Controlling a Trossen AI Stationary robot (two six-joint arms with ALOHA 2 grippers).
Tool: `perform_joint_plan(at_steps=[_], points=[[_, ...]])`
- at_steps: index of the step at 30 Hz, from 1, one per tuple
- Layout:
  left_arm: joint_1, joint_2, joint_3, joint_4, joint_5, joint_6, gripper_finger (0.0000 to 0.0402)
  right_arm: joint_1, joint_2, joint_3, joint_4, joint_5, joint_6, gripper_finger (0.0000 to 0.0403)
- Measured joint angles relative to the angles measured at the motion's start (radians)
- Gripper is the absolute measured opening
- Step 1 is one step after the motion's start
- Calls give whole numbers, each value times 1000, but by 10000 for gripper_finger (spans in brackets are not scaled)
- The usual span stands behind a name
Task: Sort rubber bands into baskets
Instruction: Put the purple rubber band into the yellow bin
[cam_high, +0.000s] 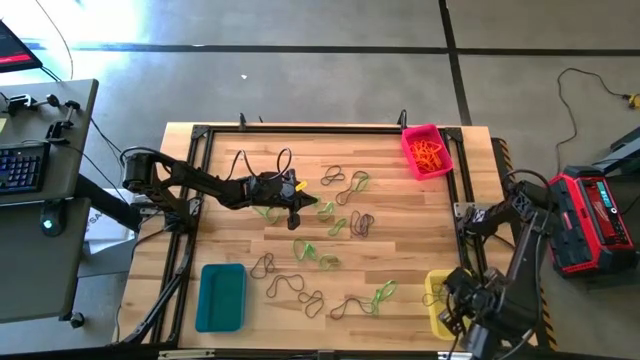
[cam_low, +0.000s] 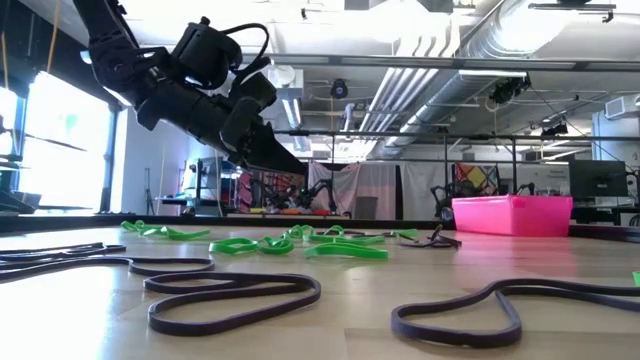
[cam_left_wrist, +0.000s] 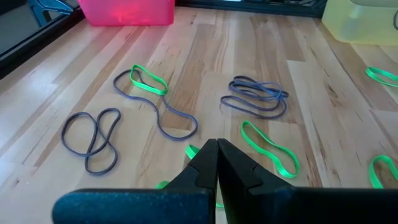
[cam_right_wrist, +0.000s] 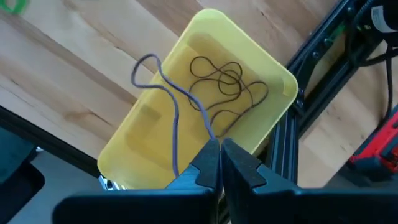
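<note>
Far to my left a desk with a keyboard (cam_high: 22, 165) stands off the table. The teal basket (cam_high: 221, 297) sits empty at the near left. My left claw (cam_high: 294, 215) hangs pinched shut, holding nothing, over green and dark rubber bands (cam_high: 330, 220) strewn mid-table. The pink basket (cam_high: 426, 150) holds orange bands at the far right. My right claw (cam_right_wrist: 220, 158) is clamped on a dark band (cam_right_wrist: 163, 87) above the yellow basket (cam_right_wrist: 155, 134).

I see my left gripper (cam_high: 293, 213) over the bands in the table's middle; the pink basket (cam_high: 427, 150) holds orange rubber bands (cam_high: 430, 156).
</note>
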Motion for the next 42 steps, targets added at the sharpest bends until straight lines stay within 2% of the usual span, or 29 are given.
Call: perform_joint_plan(at_steps=[4,11,15,20,29,42], points=[[0,0,0,1,0,0,0,8,0,-34,0,21,-15,2],[-1,0,0,1,0,0,0,7,2,-163,0,-98,-127,1],[-1,0,0,1,0,0,0,8,2,-189,3,-112,-136,0],[-1,0,0,1,0,-8,0,17,2,-199,1,-184,-161,0],[0,0,0,1,0,-9,0,27,2,-199,1,-75,-134,0],[0,0,0,1,0,-8,0,26,2,-200,111,59,-340,8]])
